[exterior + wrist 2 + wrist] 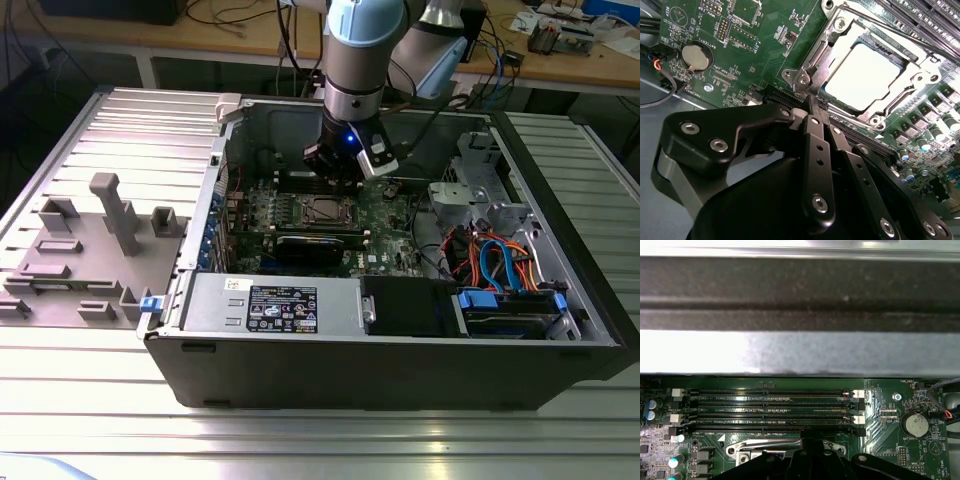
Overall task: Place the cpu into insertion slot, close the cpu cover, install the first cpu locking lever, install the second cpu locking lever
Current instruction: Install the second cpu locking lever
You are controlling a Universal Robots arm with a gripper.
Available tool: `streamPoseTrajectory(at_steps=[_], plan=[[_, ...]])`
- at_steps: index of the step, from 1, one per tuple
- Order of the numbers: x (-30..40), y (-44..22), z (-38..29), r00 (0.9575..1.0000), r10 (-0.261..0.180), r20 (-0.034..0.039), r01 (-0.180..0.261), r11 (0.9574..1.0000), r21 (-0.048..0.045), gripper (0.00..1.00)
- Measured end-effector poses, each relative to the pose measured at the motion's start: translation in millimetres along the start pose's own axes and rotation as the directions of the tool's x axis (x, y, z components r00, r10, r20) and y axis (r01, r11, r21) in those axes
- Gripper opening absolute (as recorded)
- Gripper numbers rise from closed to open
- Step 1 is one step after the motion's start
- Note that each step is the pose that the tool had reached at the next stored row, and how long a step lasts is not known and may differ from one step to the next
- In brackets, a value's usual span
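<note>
You've got the cpu [865, 70] seated in the insertion slot [812, 60], upper right of the second wrist view, w/ the cpu cover [920, 80] down. Gripper [812, 102] fingers are pinched together, holding nothing, right by the socket corner. Can't tell if the levers are latched.

Place: I read it as an electronics lab.
Evidence: open computer case [400, 330] on ribbed metal table [100, 400]; cable-strewn wooden benches [240, 40] behind.

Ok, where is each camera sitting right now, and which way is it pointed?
Exterior view: off the arm, looking down into the open computer case; the arm and gripper hang over the insertion slot.
Second wrist view: on the arm, looking past the gripper at the cpu under the closed cpu cover.
First wrist view: on the arm, facing the memory slots and case wall.
Both wrist views share the coin battery.
</note>
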State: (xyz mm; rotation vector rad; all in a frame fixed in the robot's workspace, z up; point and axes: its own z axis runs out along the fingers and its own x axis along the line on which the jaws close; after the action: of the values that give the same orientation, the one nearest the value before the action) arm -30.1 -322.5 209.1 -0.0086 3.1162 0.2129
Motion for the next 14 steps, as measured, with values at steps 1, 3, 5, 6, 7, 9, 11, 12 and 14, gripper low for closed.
streamPoseTrajectory(at_steps=[1, 3, 5, 6, 7, 9, 11, 12, 14], plan=[[0.0, 0.0, 0.0, 1.0, 0.0, 0.0, 0.0, 1.0, 0.0, 0.11], [0.0, 0.0, -0.1, 1.0, 0.0, 0.0, 0.0, 1.0, 0.0, 0.11], [0.0, 0.0, -0.1, 1.0, 0.0, 0.0, 0.0, 1.0, 0.0, 0.11], [0.0, 0.0, -0.2, 1.0, 0.0, 0.0, 0.0, 1.0, 0.0, 0.11], [0.0, 0.0, -0.2, 1.0, 0.0, 0.0, 0.0, 1.0, 0.0001, 0.11], [0.1, -0.1, -0.5, 1.0, 0.0, -0.0001, 0.0, 1.0, 0.0002, 0.11], [0.0, 0.2, -2.2, 1.0, 0.0, -0.0001, 0.0, 1.0, 0.0002, 0.11], [0.0, 0.5, -4.0, 1.0, 0.0, -0.0001, 0.0, 1.0, 0.0001, 0.11], [-0.1, 0.6, -4.6, 1.0, 0.0, 0.0001, 0.0, 1.0, -0.0002, 0.11]])
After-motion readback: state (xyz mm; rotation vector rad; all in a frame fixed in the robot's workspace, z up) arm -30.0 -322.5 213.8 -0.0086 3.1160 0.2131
